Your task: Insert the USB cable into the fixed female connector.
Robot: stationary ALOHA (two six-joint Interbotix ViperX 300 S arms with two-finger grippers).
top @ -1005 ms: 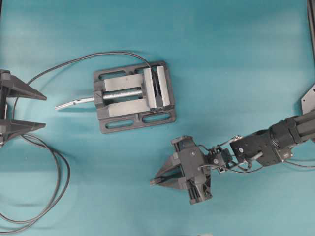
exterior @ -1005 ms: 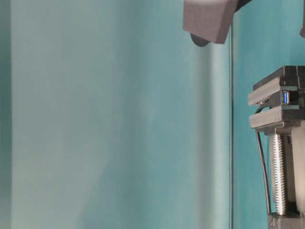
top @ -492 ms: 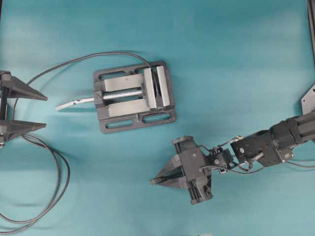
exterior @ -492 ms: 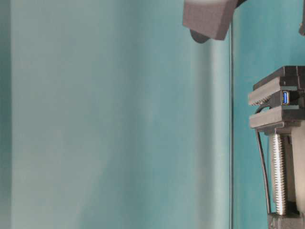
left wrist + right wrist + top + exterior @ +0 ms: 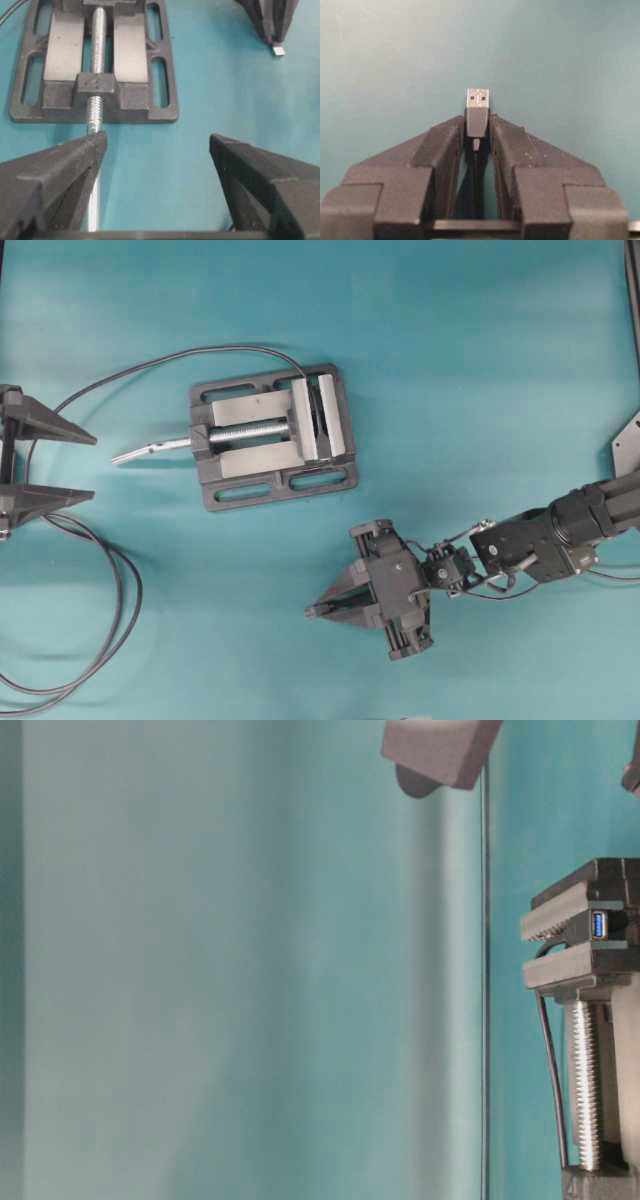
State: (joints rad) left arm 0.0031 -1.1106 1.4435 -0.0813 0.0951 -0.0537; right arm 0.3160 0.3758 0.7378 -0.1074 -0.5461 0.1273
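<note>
The USB cable's black plug (image 5: 477, 119) with its silver tip sits pinched between my right gripper's (image 5: 477, 126) fingers, and its thin cord runs back between them. In the overhead view that right gripper (image 5: 312, 611) hovers below and right of the grey vise (image 5: 270, 435), pointing left. The fixed female connector (image 5: 598, 924) shows its blue mouth, clamped in the vise jaws (image 5: 316, 412). Its dark lead (image 5: 150, 364) curves off to the left. My left gripper (image 5: 92, 468) stands wide open at the left edge, facing the vise screw (image 5: 98, 45), with nothing between its fingers (image 5: 157, 145).
The socket's lead loops over the teal mat at the lower left (image 5: 122, 612). The vise's silver handle (image 5: 150, 450) sticks out toward my left gripper. From the left wrist view, the right gripper's tip with the silver plug end (image 5: 278, 50) shows at the top right.
My right gripper's jaws have drawn in onto the plug. The right wrist has dropped slightly in the overhead view. The left arm has not moved.
</note>
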